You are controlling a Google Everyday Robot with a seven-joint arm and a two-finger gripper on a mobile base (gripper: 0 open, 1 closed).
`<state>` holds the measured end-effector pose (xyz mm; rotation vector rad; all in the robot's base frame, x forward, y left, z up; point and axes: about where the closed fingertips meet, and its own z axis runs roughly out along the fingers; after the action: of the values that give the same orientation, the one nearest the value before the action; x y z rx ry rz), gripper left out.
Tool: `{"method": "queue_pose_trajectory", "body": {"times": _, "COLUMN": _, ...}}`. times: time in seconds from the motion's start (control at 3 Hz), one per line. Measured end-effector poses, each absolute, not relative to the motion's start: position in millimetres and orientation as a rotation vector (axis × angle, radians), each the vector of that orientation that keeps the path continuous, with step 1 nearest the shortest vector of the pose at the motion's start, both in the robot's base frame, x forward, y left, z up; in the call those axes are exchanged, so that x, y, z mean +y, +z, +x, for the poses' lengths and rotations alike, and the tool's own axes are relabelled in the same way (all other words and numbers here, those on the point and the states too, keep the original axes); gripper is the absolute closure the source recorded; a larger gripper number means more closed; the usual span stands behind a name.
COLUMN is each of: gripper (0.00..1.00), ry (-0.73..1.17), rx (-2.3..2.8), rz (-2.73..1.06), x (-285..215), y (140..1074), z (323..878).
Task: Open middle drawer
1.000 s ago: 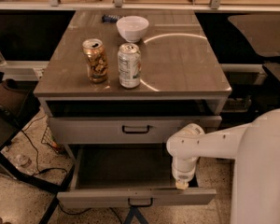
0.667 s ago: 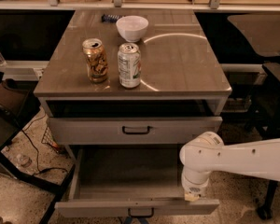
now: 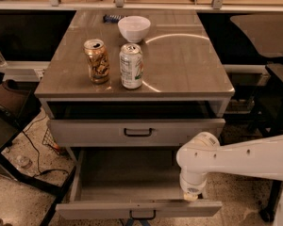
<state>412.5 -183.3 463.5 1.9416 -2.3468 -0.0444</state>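
Observation:
The middle drawer (image 3: 108,209) is a pale grey drawer pulled far out toward me. Its long shallow tray (image 3: 132,173) looks bare, and its small black handle (image 3: 142,215) shows at the bottom edge of the view. My white arm reaches in from the right. The gripper (image 3: 192,195) points down at the right end of the drawer's front edge, touching or just above it. The taller top drawer (image 3: 85,133), with its own black handle (image 3: 137,132), sits above and only slightly out. The lowest drawer is hidden under the open one.
On the cabinet top (image 3: 188,65) stand a brown can (image 3: 97,60), a white-green can (image 3: 131,66) and a white bowl (image 3: 134,28). A dark chair (image 3: 9,112), floor cables (image 3: 33,149) and a plastic bottle (image 3: 24,163) lie to the left. Dark furniture stands at right.
The middle drawer has slid further out toward me. My arm's end has moved with its front edge, down and to the right.

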Motion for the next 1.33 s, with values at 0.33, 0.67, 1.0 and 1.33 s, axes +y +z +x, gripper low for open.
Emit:
{"method": "queue_pose_trajectory", "body": {"times": 0.33, "gripper": 1.00, "ry": 0.020, "rx": -2.352, "rz": 2.008, "x": -183, "y": 441, "z": 429}}
{"method": "queue_pose_trajectory", "body": {"times": 0.67, "gripper": 1.00, "ry": -0.009, "rx": -2.395, "rz": 2.057, "x": -189, "y": 416, "z": 438}}
{"method": "queue_pose_trajectory", "body": {"times": 1.0, "gripper": 1.00, "ry": -0.075, "rx": -2.382, "rz": 2.084, "x": -196, "y": 396, "z": 435}}
{"method": "queue_pose_trajectory", "body": {"times": 1.33, "gripper": 1.00, "ry": -0.159, "rx": -2.375, "rz": 2.044, "x": -203, "y": 383, "z": 417}}
